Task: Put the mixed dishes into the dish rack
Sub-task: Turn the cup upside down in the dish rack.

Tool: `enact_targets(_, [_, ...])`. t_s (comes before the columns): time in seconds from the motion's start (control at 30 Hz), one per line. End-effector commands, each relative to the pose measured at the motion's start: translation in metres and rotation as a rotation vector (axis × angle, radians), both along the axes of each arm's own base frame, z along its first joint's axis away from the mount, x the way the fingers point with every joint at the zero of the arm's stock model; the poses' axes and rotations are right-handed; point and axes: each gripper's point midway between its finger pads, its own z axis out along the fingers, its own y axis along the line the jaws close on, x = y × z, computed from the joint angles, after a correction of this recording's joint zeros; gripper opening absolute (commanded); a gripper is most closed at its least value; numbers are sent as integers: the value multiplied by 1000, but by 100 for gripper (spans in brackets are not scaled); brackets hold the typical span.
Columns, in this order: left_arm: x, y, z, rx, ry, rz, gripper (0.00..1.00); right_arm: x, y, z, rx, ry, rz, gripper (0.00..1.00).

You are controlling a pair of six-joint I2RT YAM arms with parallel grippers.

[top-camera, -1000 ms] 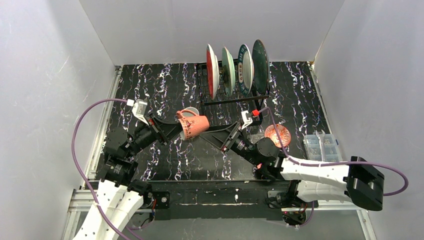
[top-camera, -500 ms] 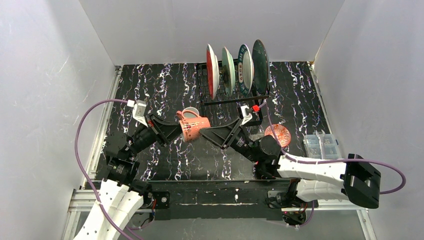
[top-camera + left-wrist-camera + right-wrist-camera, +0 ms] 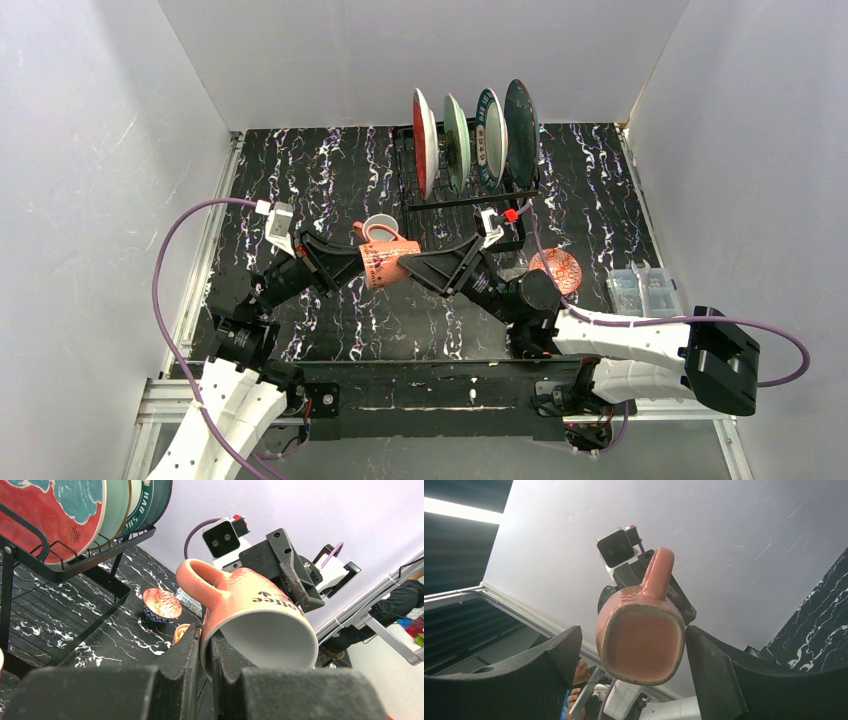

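A terracotta mug (image 3: 388, 262) hangs in the air on its side, handle up. My left gripper (image 3: 362, 262) is shut on its rim, one finger inside the white interior (image 3: 270, 640) and one outside (image 3: 206, 652). My right gripper (image 3: 407, 266) stands open around the mug's base (image 3: 641, 645), one finger (image 3: 559, 655) clear of it and the other finger (image 3: 711, 670) close beside it. The black dish rack (image 3: 462, 203) holds red (image 3: 424, 140), pale green (image 3: 456, 140), white (image 3: 490, 135) and dark teal (image 3: 520, 120) plates upright. A second mug (image 3: 380, 226) stands behind. Two red-patterned bowls (image 3: 161, 604) (image 3: 181, 632) sit on the table.
A clear plastic parts box (image 3: 645, 290) lies at the right edge near a patterned bowl (image 3: 555, 268). The rack's flat grid base (image 3: 75, 565) lies in front of the plates. White walls close in the black marbled table (image 3: 320, 180) on three sides.
My right gripper has risen until its fingers straddle the mug's base, and they have narrowed a little. The left gripper kept its hold and shifted the mug slightly.
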Motion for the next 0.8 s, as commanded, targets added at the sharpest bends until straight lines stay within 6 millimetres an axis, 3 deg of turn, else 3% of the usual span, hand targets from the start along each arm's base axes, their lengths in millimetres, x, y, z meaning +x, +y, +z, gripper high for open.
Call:
enact_targets(0.0, [-6,2,18,-29,-77,-3,0,-8,-13,41,127,-61,11,82])
enact_targets(0.27, [-1,1,15,-26,-59,1,0,-11,-12,39,127,-72,24,69])
enact_targets(0.43, [2,1,12,-25,-45,3,0,-11,-11,39,129,-80,25,43])
enact_targets(0.53, [3,0,9,-23,-36,3,0,-12,-12,42,133,-90,24,33])
enact_targets(0.77, [7,-3,-1,-11,2,-13,24,-8,-17,44,96,-118,-26,28])
